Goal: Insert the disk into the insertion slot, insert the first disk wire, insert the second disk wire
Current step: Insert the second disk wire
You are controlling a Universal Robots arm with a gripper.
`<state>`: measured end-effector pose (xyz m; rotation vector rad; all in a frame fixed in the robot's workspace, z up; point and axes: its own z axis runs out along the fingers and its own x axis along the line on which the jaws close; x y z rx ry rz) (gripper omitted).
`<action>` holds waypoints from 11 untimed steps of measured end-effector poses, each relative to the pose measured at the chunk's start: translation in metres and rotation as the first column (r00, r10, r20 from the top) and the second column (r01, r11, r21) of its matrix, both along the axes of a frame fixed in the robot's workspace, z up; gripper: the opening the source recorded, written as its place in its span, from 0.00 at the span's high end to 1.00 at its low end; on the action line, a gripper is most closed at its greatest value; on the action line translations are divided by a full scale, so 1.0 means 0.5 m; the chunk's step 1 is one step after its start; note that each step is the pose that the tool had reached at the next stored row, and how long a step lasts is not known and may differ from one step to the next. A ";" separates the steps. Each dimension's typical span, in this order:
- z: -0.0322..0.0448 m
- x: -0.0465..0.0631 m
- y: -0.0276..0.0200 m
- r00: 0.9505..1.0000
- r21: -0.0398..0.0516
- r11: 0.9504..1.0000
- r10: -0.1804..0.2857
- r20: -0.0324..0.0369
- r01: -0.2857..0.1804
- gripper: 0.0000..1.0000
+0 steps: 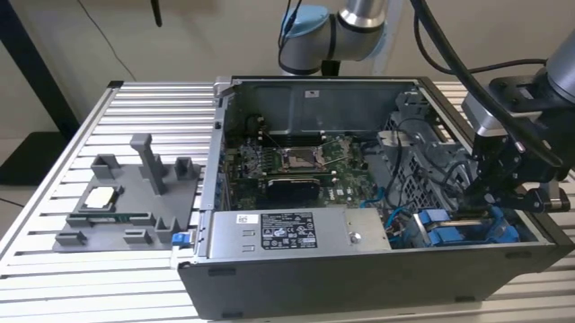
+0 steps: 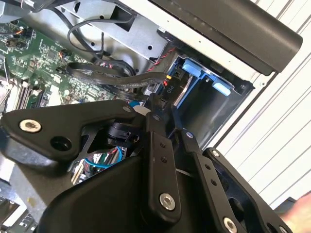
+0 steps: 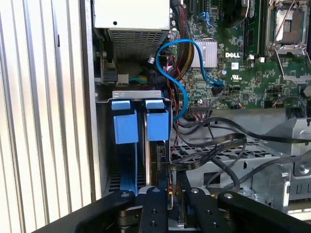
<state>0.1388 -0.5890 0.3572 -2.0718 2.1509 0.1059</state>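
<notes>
The disk (image 3: pixel 152 162) stands on edge in the insertion slot at the near right corner of the open computer case (image 1: pixel 359 269). Its blue carrier (image 3: pixel 158 125) frames it, also seen in the exterior view (image 1: pixel 449 232) and in the second wrist view (image 2: pixel 192 68). My gripper (image 1: pixel 485 205) reaches down into that corner, right behind the disk. Its fingers (image 3: pixel 155 206) stand close together on the black connector of a flat disk wire (image 3: pixel 214 150). The connector (image 2: pixel 167 85) sits against the disk's back edge, just past the gripper (image 2: pixel 170 124) tips.
A grey labelled power-supply box (image 1: pixel 297 232) lies beside the slot, with the motherboard (image 1: pixel 297 161) behind it. A blue cable (image 3: pixel 182 63) and black wires loop near the gripper. A grey fixture tray (image 1: pixel 126 202) sits on the slatted table (image 1: pixel 54 168) at the exterior view's left.
</notes>
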 end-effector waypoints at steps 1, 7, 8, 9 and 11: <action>0.000 0.000 0.0000 1.000 0.000 1.000 0.000 0.000 0.000 0.77; 0.008 0.000 0.0000 1.000 -0.001 1.000 0.000 0.000 0.000 0.77; 0.017 0.000 0.0000 1.000 0.000 1.000 0.000 0.000 0.000 0.77; 0.028 0.000 0.0000 1.000 0.000 1.000 0.000 0.000 0.000 0.77; 0.040 0.000 -0.0001 1.000 0.000 1.000 0.000 0.000 0.000 0.77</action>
